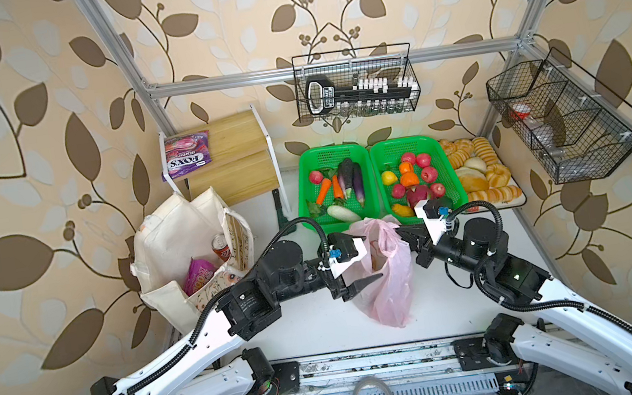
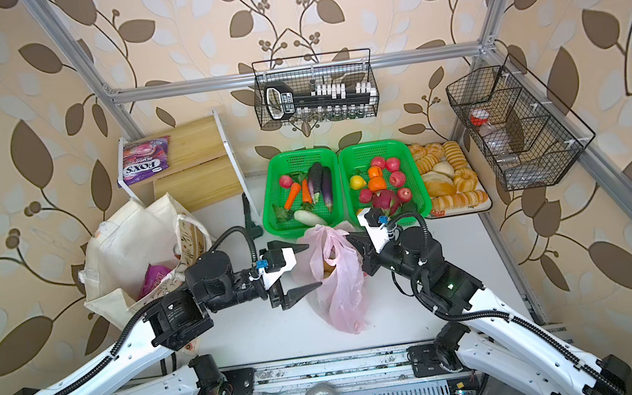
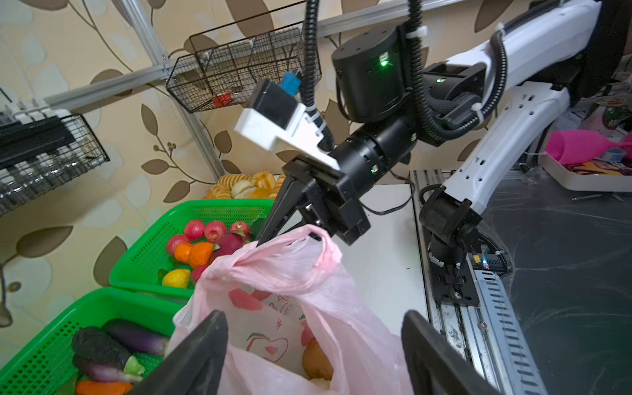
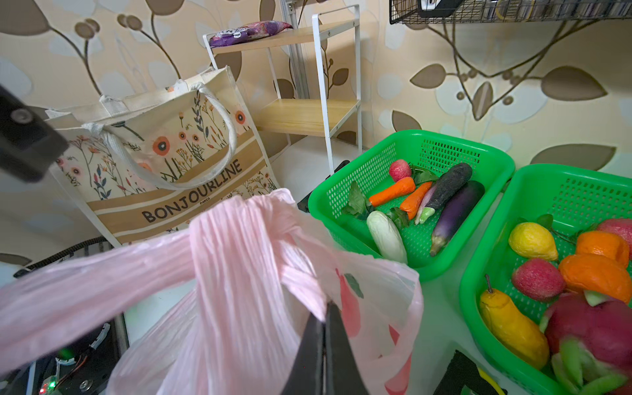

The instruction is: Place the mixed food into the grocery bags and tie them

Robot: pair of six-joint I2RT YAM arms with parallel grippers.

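Pink plastic bag (image 1: 385,281) mid-table, canvas tote (image 1: 170,244) holding red can (image 1: 220,247) and purple packet (image 1: 199,273) at its 9 o'clock; left gripper (image 3: 314,318) at 9, fingers spread wide; right gripper (image 4: 325,311) at 1 o'clock, clamped tight on the bag's gathered top.

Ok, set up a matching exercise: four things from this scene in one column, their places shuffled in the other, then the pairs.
Things:
1. red drink can
2. purple-pink FOX'S packet
3. pink plastic bag
4. eggplants

Places:
A. in a green basket
B. pinched at its handle by the right gripper
C. on top of the wooden shelf
D. inside the canvas tote

Pairs: 1-D, 2-C, 3-B, 4-A
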